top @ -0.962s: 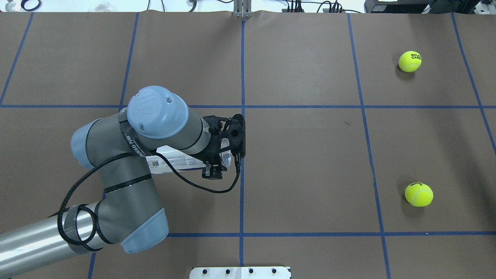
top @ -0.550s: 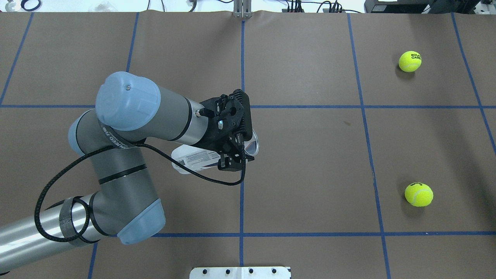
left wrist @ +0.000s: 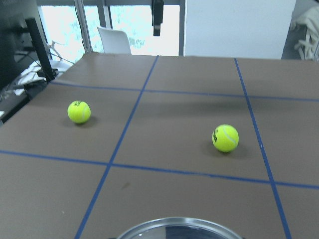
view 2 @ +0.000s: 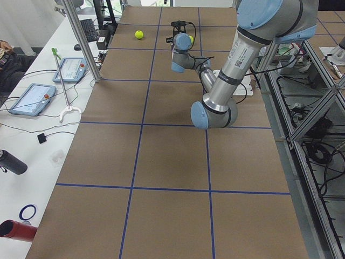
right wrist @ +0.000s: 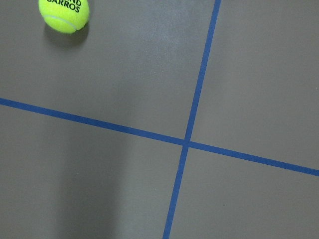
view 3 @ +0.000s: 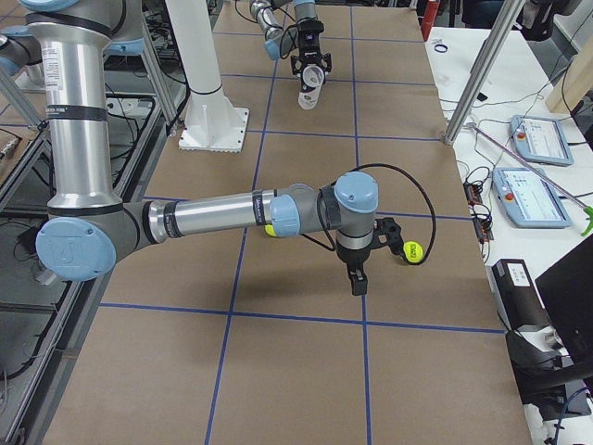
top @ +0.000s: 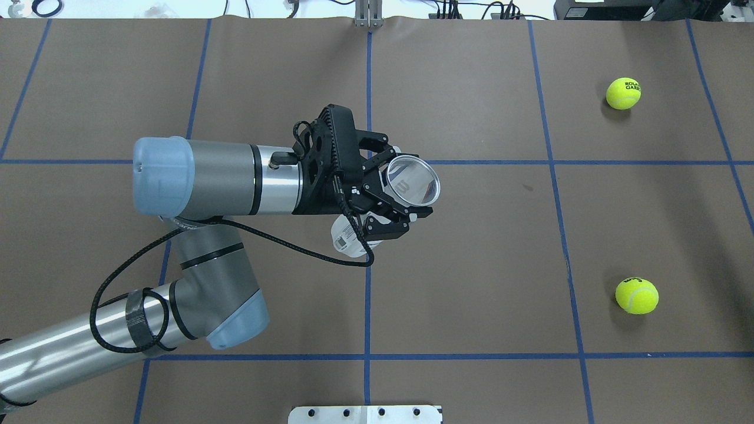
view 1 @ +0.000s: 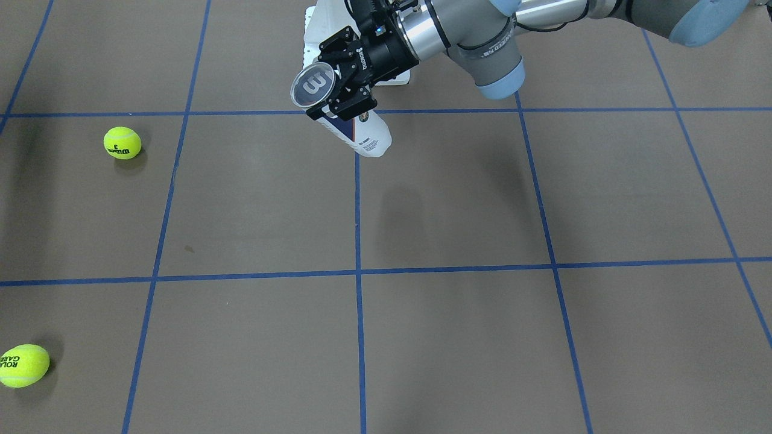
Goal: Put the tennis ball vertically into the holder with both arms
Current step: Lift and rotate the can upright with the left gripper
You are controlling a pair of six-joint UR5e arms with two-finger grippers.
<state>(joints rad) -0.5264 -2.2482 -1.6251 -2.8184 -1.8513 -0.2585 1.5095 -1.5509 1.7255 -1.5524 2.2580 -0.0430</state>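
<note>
Hanging tilted above the brown tabletop (view 1: 458, 199), front view: the clear plastic cylindrical holder (view 1: 365, 136), white-and-navy label, pinched near its metal rim by the left pincer (view 1: 341, 77). Overhead: nothing yellow inside it, and two yellow tennis balls (top: 637, 295) lie well apart from the holder. Right-side view: the right pincer (view 3: 359, 283) hovers near one ball; spread or closed, I cannot tell. Holder's up; pickup and insertion look undone.

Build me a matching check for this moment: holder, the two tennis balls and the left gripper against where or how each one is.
Things:
1 holder
2 Roland Garros ball
3 Wilson ball
4 left gripper

States:
A on the table, nearer the robot
B shut on the holder
C held tilted, off the table
D on the table, farther from the robot

Pairs: 1-C, 2-D, 3-A, 4-B
</note>
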